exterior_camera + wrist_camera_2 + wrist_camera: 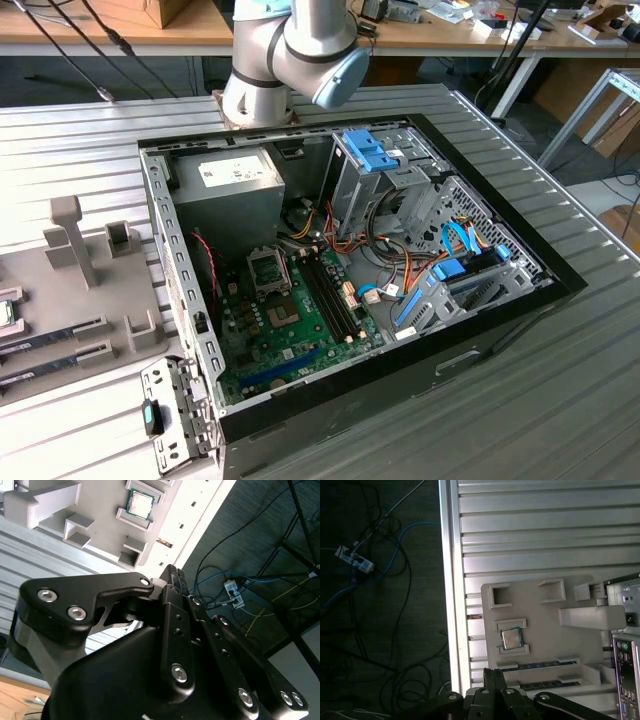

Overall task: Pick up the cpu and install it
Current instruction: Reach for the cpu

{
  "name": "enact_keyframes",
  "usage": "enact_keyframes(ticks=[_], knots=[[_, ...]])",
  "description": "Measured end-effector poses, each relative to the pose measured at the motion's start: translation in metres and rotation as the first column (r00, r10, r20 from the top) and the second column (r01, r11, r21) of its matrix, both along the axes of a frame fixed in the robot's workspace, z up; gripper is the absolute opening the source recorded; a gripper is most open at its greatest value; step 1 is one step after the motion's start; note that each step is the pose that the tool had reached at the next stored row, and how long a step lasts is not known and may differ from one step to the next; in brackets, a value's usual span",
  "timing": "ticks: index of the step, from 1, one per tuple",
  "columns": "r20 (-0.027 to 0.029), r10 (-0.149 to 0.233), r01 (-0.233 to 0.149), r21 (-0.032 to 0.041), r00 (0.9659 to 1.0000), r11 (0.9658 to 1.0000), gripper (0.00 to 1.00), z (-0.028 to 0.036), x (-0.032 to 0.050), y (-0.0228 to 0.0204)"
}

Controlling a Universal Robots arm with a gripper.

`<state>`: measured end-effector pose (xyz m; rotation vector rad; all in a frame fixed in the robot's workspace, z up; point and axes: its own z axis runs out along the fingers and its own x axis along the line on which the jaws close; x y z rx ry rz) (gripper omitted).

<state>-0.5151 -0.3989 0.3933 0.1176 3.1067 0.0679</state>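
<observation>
On the grey tray point(545, 630) lying on the ribbed counter point(530, 530), we see the cpu point(511, 639) resting flat, metal top up, between two small brackets, with memory sticks point(540, 666) just beside it. Our fingers point(489, 680) hang near the tray, pressed together and empty, apart from the cpu.

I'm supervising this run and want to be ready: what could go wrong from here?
The cpu sits between raised tabs of the grey holder, close to memory sticks; the shut gripper might strike those. The socket lies deep in the case beside loose cables, which might snag.
</observation>
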Motion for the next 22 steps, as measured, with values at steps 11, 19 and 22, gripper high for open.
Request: enact_keyframes(ticks=[11, 19, 22], knots=[[0.0000, 0.000, 0.000, 0.0000, 1.0000, 1.0000, 0.11, 0.0000, -0.0138, 0.0000], [0.0000, 0.000, 0.000, 0.0000, 1.0000, 1.0000, 0.11, 0.0001, -0.0232, 0.0000], [0.0001, 0.000, 0.000, 0.0000, 1.0000, 1.0000, 0.11, 0.0000, -0.0259, 0.0000]])
